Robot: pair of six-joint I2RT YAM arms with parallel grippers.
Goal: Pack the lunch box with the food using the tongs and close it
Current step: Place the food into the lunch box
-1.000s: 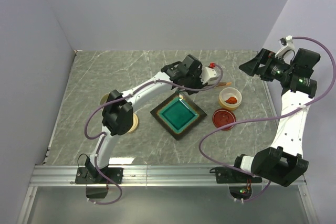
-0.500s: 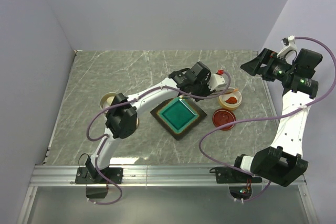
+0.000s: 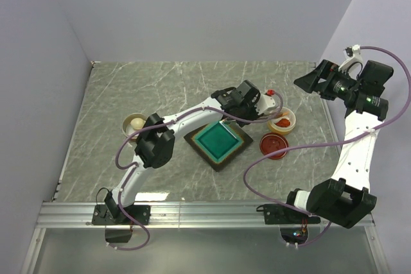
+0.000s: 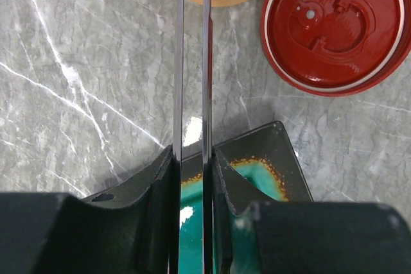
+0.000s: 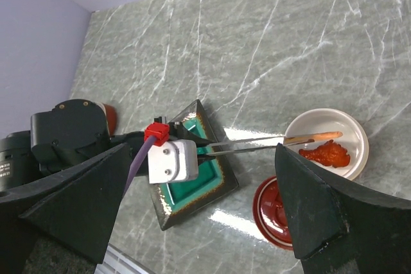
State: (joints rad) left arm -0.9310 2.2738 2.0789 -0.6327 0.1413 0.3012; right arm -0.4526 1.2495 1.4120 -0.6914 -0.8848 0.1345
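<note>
My left gripper (image 3: 254, 111) (image 4: 191, 181) is shut on the tongs (image 4: 179, 62) (image 5: 257, 144), holding them low over the corner of the green dish (image 3: 218, 142). The thin metal arms sit close together and reach into a round cream lunch box container (image 3: 290, 117) (image 5: 357, 134). Their tips lie just above the orange-red food (image 5: 327, 153) (image 3: 282, 122) inside. A cream-white egg-shaped piece (image 3: 136, 122) lies in a second round container (image 3: 126, 124) at the left. My right gripper (image 3: 313, 81) (image 5: 202, 152) hangs open high above the table's right side, holding nothing.
A red round lid (image 3: 274, 145) (image 4: 334, 27) lies inside-up just in front of the right container. The green dish (image 5: 192, 197) shows no food. A grey wall borders the table on the left, and a metal rail runs along the near edge.
My left gripper has carried the tongs to the right, so their tips now reach into the right container. The left arm has uncovered the left container. The right arm is still.
</note>
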